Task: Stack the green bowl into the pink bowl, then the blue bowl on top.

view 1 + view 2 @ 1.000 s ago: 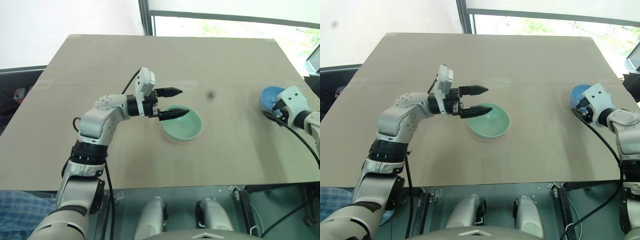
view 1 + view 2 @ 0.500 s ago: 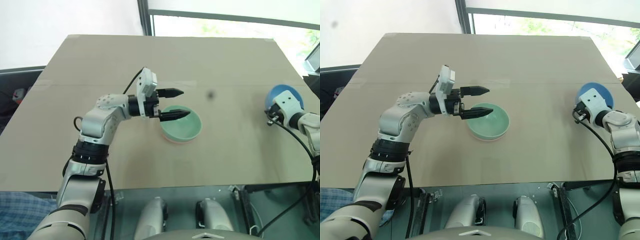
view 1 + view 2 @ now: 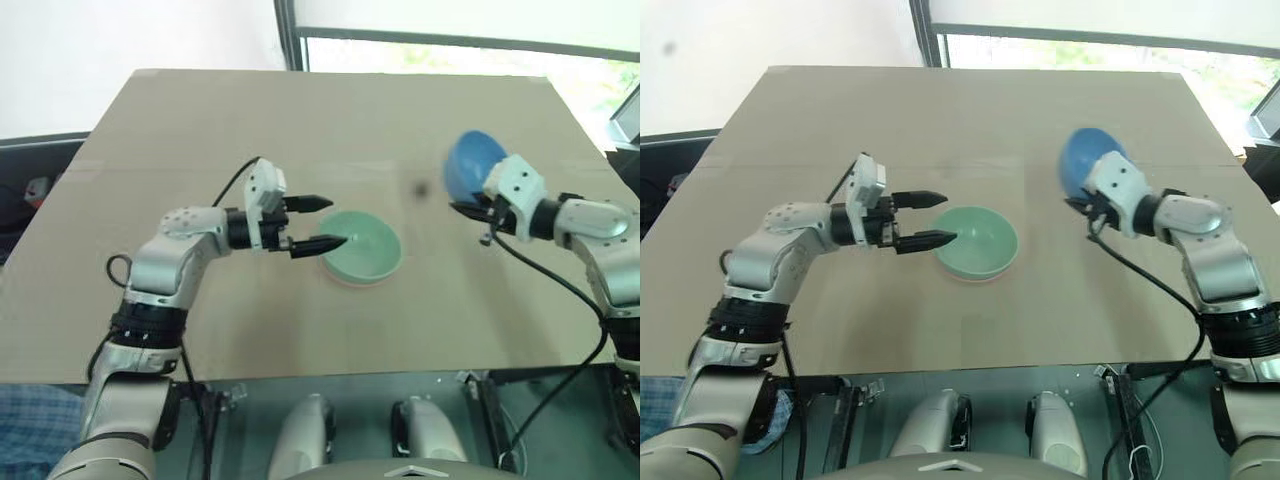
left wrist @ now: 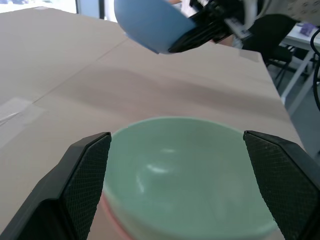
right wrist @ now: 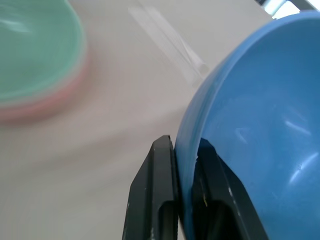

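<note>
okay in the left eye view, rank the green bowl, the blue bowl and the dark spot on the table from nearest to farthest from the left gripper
1. The small round mint-green plastic bowl: right at the left gripper, nested in the salmon-pink plastic bowl at mid-table.
2. The dark spot on the tabletop: past the green bowl, toward the robot's right.
3. The small round sky-blue plastic bowl: farthest right, gripped by its rim in the right gripper, off the table.

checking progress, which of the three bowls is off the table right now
The blue bowl, pinched by its rim in the right hand; the green bowl sits nested in the pink bowl.
</note>
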{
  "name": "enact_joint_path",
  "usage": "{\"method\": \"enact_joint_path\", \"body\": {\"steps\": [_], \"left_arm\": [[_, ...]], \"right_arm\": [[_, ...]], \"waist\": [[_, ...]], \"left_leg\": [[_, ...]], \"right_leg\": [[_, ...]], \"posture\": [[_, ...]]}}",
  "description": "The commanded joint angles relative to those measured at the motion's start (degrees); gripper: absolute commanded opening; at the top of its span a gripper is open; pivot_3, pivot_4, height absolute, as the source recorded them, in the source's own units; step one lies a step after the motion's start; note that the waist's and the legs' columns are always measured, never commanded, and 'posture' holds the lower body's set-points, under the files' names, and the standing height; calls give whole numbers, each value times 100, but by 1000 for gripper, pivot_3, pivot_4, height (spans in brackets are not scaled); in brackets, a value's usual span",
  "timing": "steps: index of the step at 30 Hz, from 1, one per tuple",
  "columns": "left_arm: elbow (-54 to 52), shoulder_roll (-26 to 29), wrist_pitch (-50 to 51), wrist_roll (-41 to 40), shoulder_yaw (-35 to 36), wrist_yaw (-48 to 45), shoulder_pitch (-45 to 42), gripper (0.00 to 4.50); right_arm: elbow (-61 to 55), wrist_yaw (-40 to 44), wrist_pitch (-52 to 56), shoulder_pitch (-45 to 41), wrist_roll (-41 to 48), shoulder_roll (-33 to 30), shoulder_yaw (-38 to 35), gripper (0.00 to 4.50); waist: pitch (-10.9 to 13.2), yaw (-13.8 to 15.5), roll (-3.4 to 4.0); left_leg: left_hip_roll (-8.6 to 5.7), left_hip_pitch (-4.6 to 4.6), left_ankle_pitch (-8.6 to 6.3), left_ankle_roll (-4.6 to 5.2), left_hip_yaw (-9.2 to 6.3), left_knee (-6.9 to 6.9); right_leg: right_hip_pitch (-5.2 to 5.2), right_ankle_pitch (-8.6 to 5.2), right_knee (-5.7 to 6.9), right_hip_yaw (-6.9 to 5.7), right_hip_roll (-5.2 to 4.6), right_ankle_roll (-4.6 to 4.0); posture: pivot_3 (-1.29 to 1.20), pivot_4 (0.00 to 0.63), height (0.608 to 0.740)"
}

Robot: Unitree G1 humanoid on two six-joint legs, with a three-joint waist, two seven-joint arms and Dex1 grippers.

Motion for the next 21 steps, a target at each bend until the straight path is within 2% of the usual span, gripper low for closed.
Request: {"method": "enact_joint_path", "body": {"steps": [1,6,14,17,21], "left_arm": [[116,298,-299,124,228,-177,120,4500],[285,643,-350,153,361,-426,226,4500],[377,820,-397,193,389,-561,280,4500],[376,806,-377,184,391,-555,253,4500],[272,757,-264,79,416,-531,216,4500]], "right_arm": [[-970,45,702,-282,442,28,81,32],[-1715,-110,1365,-502,777,301,505,32],[-1962,-287,1711,-755,888,705,1027,32],[-1981,-289,1820,-860,961,757,1070,1054],[-1956,-338,1807,-904,929,723,1029,2778]], "waist": [[0,43,0],[-2,96,-4],[-3,68,-5],[-3,69,-5],[-4,67,-8]], "left_leg": [[-2,-1,-1,2,1,1],[-4,-6,-3,5,-5,2],[-4,-5,-3,5,0,2],[-4,-7,-3,6,0,2],[-4,-7,-4,6,0,1]], "right_leg": [[0,0,0,1,-1,0],[-1,0,1,-6,-1,-1],[-6,0,6,-3,4,-1],[-6,0,6,-3,3,0],[-7,0,6,-3,4,0]], "posture": [[0,150,740],[0,150,740],[0,150,740],[0,150,740],[0,150,740]]}}
